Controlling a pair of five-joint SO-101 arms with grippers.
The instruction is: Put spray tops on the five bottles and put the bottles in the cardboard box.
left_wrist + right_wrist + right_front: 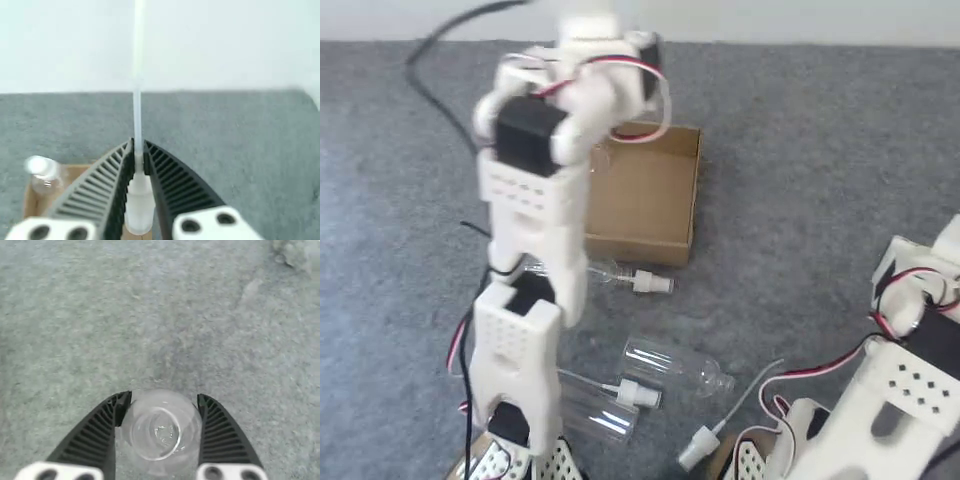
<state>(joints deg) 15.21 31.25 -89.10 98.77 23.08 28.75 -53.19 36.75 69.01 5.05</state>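
A grey carpet with a short, felt-like pile is spread under everything on the working surface. It is bounded at the far side by a plain white wall, and the line where the two meet is seen running straight across the high view and the left wrist view. A black cable is laid over the carpet near that far edge, curving up before the wall. A paler streak is seen in the pile in the right wrist view

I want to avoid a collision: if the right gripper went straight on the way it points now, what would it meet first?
Most likely the grey carpet: the right gripper points at a bare stretch of it. The clear bottle it holds may touch first; depth is unclear.
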